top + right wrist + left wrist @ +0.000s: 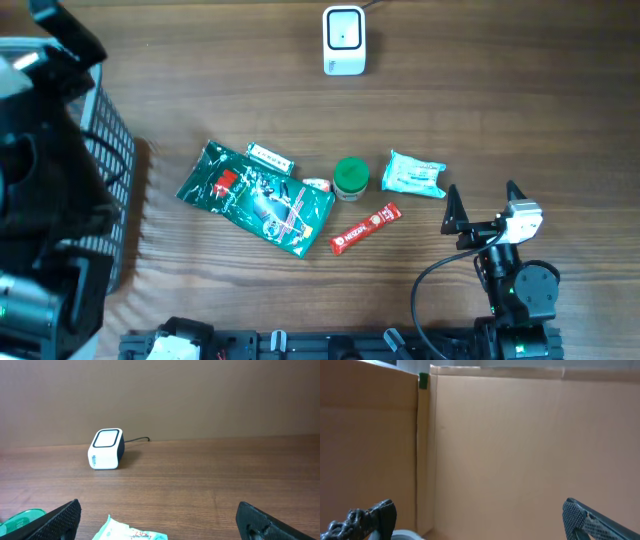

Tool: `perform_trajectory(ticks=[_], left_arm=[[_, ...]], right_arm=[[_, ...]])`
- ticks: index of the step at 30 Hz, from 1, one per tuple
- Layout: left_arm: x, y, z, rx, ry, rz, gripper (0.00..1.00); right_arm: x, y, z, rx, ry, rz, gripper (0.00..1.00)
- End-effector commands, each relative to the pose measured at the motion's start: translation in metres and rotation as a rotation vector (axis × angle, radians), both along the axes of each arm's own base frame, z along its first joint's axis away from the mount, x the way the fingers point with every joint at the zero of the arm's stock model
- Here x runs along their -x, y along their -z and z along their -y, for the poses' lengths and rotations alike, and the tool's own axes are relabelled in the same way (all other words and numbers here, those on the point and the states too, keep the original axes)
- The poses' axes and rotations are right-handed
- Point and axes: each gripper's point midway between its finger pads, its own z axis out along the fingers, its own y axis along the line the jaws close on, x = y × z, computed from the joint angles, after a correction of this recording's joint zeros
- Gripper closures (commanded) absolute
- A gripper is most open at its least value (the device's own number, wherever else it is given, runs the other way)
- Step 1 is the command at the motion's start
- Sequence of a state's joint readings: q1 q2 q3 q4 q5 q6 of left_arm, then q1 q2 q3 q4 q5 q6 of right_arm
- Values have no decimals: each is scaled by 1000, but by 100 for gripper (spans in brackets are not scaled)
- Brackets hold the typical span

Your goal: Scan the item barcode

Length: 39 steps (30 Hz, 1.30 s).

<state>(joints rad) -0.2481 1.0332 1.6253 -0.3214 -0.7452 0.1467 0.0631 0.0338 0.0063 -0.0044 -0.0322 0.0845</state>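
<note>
My right gripper [482, 198] stands wide and empty near the pale blue packet [414, 174]. My left gripper [477, 517] gapes empty, facing a cardboard wall [520, 435]. The barcode scanner [343, 40] sits well apart.

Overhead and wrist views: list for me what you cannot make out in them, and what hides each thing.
- Basket contents: overhead, covered by the left arm and cut by the left edge.
- Barcodes on the green bag and red bar: overhead, too small.
- Wipes pack: right wrist, cut by the bottom edge.
- All items: left wrist, cardboard wall fills the view.
</note>
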Motion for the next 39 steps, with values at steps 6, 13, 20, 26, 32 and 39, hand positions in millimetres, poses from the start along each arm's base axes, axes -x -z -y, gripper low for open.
perform_trajectory(ticks=[6, 13, 20, 26, 32, 39], left_arm=[[103, 14, 35, -125, 374, 135, 0], [205, 26, 25, -85, 394, 362, 0], [233, 54, 39, -122, 393, 364, 0], [243, 70, 51, -154, 474, 398, 0], [260, 69, 54, -155, 555, 447, 0], [279, 46, 46, -153, 556, 577, 0]], right_arm=[[0, -3, 0, 5, 1, 9, 1], [0, -5, 12, 95, 69, 22, 0], [0, -5, 9, 133, 50, 26, 0], [11, -6, -47, -570, -261, -113, 0], [17, -8, -60, -1123, -302, -290, 0], [34, -61, -75, -824, -447, -199, 1]])
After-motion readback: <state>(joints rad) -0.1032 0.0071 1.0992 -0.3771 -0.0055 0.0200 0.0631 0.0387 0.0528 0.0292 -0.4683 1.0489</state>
